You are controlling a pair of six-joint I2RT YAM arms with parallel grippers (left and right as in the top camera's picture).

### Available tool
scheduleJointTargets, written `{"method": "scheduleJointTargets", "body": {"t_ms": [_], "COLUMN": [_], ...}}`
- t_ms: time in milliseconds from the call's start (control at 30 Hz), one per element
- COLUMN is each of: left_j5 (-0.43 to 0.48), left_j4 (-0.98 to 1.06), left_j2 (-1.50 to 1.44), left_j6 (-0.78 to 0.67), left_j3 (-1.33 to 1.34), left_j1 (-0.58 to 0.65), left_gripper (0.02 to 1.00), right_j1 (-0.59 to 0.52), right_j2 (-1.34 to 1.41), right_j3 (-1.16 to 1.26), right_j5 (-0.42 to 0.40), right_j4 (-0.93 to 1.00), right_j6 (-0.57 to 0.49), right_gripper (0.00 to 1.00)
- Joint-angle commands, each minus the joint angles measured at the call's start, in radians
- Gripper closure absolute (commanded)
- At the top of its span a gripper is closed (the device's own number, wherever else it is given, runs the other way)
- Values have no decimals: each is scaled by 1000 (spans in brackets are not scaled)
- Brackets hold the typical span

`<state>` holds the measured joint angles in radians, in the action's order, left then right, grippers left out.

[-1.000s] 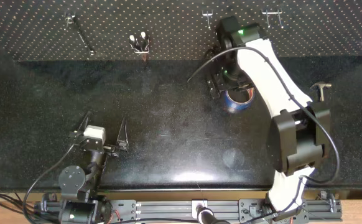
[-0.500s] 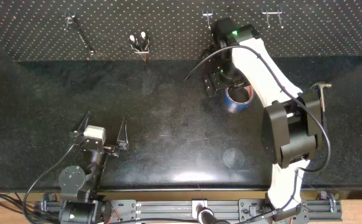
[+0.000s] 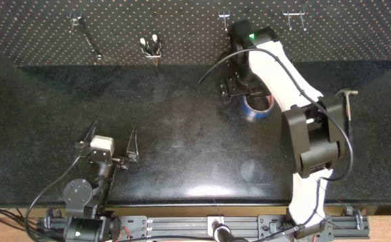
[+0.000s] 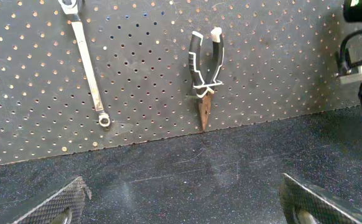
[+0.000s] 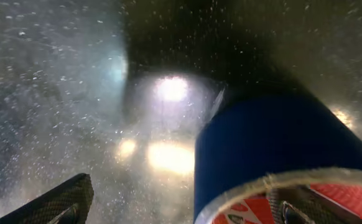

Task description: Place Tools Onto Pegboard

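A blue tape roll (image 3: 258, 107) with a red inner ring lies on the black table, close to the pegboard (image 3: 182, 27). My right gripper (image 3: 233, 90) is down at the roll, open. In the right wrist view, one finger (image 5: 56, 202) stands outside the tape roll (image 5: 280, 149) and the other (image 5: 305, 210) sits inside its ring, so my right gripper (image 5: 181, 208) straddles its wall. A hammer (image 3: 348, 98) lies at the right. My left gripper (image 3: 111, 139) rests open near the front left, holding nothing.
A wrench (image 4: 88, 59) and pliers (image 4: 204, 68) hang on the pegboard. Two bare hooks (image 3: 225, 17) (image 3: 295, 17) stick out above the right arm. Bare table spreads between the two arms.
The right arm has swung slightly left and toward the pegboard, its gripper settling at the tape roll. The left arm has not moved.
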<state>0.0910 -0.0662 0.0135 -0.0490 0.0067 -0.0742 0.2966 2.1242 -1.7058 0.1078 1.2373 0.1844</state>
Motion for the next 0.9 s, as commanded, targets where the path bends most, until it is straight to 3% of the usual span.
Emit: {"method": "scheduleJointTargets", "body": {"t_ms": [33, 733, 900], "left_j5": [23, 23, 23], "left_j4": [-6, -6, -6], "left_j2": [-10, -10, -10], "left_j6": [-12, -12, -12], "left_j3": [-1, -1, -1], "left_j1": [2, 2, 2], "left_gripper": [23, 25, 25], "right_j1": [6, 5, 6], "right_j2": [37, 96, 95], "right_j3": [-20, -2, -2], "right_j5": [16, 35, 35], "right_j4": [2, -8, 14], "right_j6": [45, 82, 90], "right_gripper": [82, 80, 137]}}
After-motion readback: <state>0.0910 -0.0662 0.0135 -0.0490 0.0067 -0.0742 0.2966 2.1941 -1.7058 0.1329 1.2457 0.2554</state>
